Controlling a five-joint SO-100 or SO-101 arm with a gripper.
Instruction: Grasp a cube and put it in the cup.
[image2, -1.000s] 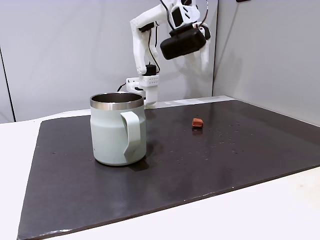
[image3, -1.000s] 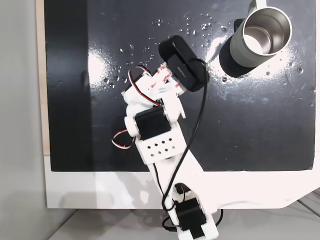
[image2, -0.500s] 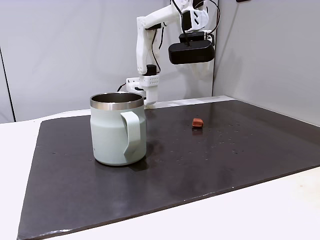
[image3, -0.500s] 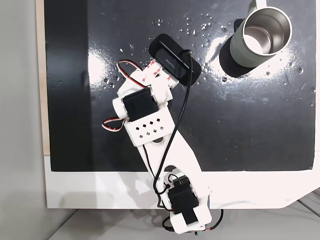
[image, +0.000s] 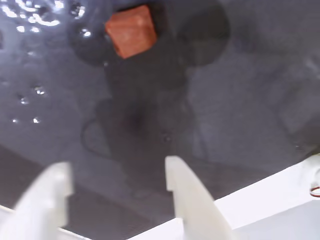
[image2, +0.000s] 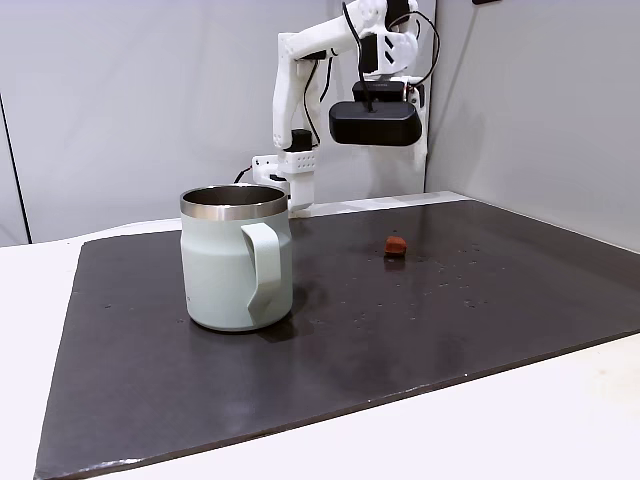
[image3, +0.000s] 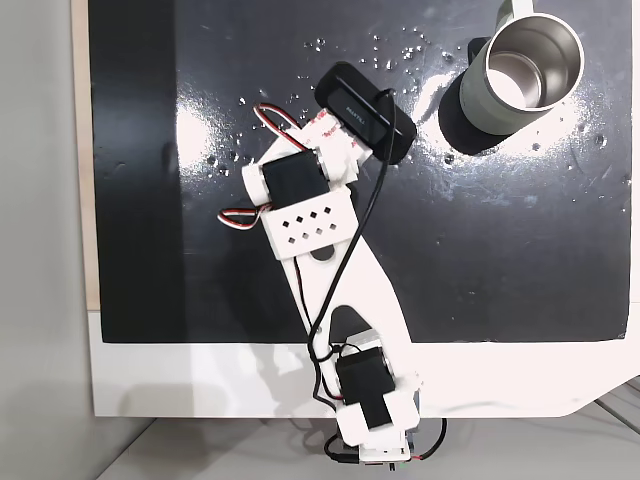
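Cup (image2: 237, 258) stands upright nearest the camera in a fixed view, on the dark mat (image2: 330, 350), with bare mat all round it. Farther back, well apart to its right, the cube (image2: 396, 245) lies alone. In the wrist view the claw (image: 117, 187) hangs open above the mat, fingers spread, short of the cube (image: 130, 31).

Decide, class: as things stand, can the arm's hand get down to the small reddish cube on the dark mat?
Probably yes. In the wrist view the hand is open, and the cube lies on bare mat ahead of the fingertips. In a fixed view the mug stands well apart from the cube.
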